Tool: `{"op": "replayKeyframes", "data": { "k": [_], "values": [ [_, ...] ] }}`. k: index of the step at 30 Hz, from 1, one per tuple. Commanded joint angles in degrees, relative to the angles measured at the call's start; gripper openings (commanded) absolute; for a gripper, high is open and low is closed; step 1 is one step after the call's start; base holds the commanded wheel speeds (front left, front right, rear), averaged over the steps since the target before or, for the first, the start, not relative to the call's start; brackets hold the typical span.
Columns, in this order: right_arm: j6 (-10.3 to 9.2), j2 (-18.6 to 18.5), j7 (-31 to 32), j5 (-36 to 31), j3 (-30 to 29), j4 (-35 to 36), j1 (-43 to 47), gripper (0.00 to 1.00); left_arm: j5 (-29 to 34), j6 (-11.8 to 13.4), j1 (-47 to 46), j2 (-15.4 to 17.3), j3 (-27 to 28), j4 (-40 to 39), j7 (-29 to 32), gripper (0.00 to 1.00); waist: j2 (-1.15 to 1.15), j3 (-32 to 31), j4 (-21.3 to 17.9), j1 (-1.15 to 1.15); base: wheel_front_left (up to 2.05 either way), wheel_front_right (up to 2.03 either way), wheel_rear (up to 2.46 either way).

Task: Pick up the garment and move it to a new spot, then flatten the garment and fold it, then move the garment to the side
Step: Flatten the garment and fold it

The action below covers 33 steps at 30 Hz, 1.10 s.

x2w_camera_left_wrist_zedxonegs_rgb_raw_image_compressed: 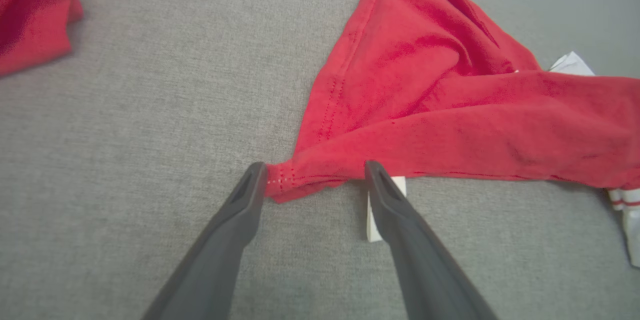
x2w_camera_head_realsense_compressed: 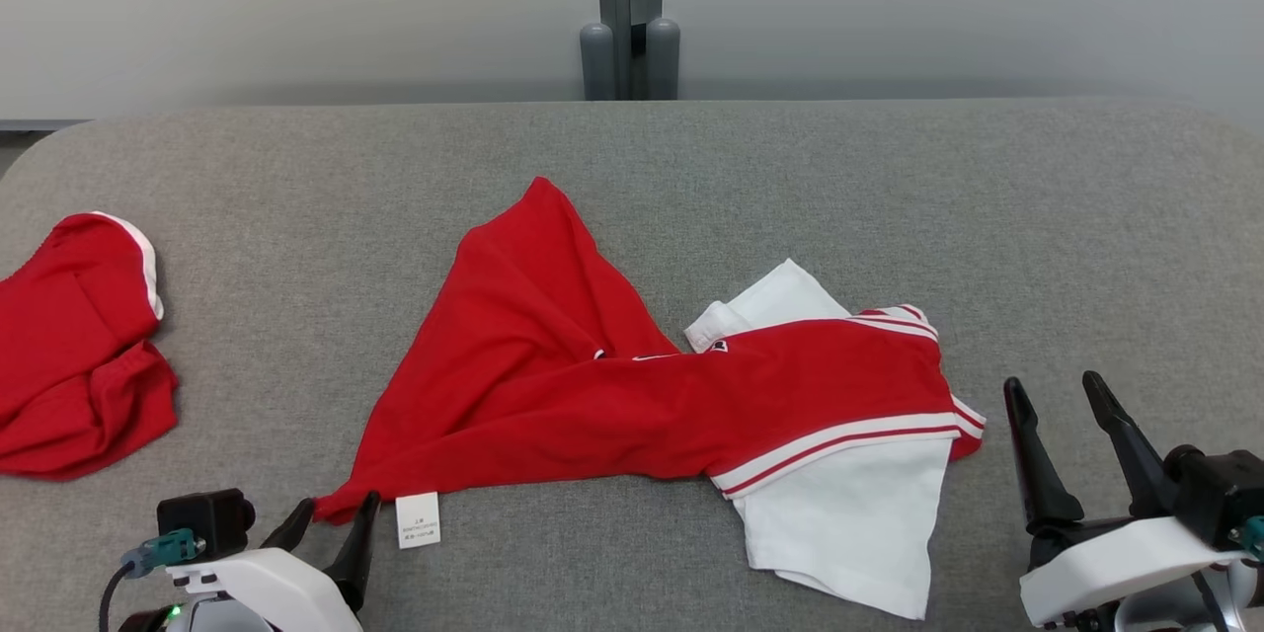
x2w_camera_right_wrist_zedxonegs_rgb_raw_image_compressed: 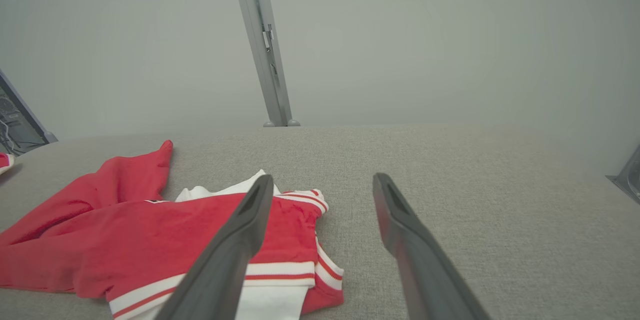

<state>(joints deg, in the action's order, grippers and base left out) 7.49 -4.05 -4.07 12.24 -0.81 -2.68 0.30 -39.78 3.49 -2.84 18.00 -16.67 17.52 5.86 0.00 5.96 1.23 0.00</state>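
Grey woven cloth covers the surface [x2w_camera_head_realsense_compressed: 296, 178] in front of me, with a pale blank wall behind it and a grey post [x2w_camera_head_realsense_compressed: 629, 10] standing at the middle of the far edge.

The garment [x2w_camera_head_realsense_compressed: 592, 395], red with white panels and striped trim, lies across the middle of the surface and reaches toward the near edge. It is twisted and rumpled: one red point sticks out toward the far edge, and the white part is bunched under the red toward the right. Its white label [x2w_camera_head_realsense_compressed: 418, 519] lies flat on the cloth close to the near edge. A second red piece [x2w_camera_head_realsense_compressed: 69, 346] sits heaped at the left edge, well apart from it.

My left pincer [x2w_camera_head_realsense_compressed: 338, 504] is released, its jaws spread wide at the near edge with the garment's lowest red corner lying between them. One finger touches that corner, but nothing is clamped. My right pincer [x2w_camera_head_realsense_compressed: 1053, 383] is also spread wide and holds nothing. It stands near the near right corner, beside the striped hem and apart from it.

As I judge it, almost all the work remains. The garment is neither flattened nor folded, and it has not been set aside. I cannot tell whether this is its new spot. The corner between my left jaws looks like the place to close on first.
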Motion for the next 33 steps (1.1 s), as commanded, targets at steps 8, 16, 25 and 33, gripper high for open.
{"op": "replayKeyframes", "data": {
  "k": [8, 16, 25, 33],
  "values": [
    [0.02, -0.21, -0.64, 0.44, 0.42, -0.72, -1.07, 1.00, -1.52, -2.80, -3.62, -0.13, 0.26, 6.40, -1.34, 0.75, 0.00, 1.28, -0.70, 0.00, 0.00, 0.00, 0.00],
    [0.02, -0.26, -0.66, 0.82, 0.28, -0.69, -1.49, 1.00, -0.71, -4.40, -5.84, 0.15, 0.00, 9.37, -3.99, 0.00, 0.00, 1.79, -0.80, 0.00, 0.00, 0.00, 0.00],
    [0.02, -1.49, 3.04, 1.47, 2.34, -1.16, 3.64, 1.00, 0.80, -2.66, -4.82, 0.79, -0.58, 4.27, -5.02, 0.00, 0.00, 1.59, 0.22, 0.00, 0.00, 0.00, 0.00],
    [0.02, -0.64, 6.33, 4.14, 7.16, -4.75, 9.30, 1.00, 0.90, -1.41, -3.47, 1.56, -1.09, -0.03, -3.77, 0.00, 0.00, 1.88, 0.04, 0.00, 0.00, 0.00, 0.00]
  ]
}}
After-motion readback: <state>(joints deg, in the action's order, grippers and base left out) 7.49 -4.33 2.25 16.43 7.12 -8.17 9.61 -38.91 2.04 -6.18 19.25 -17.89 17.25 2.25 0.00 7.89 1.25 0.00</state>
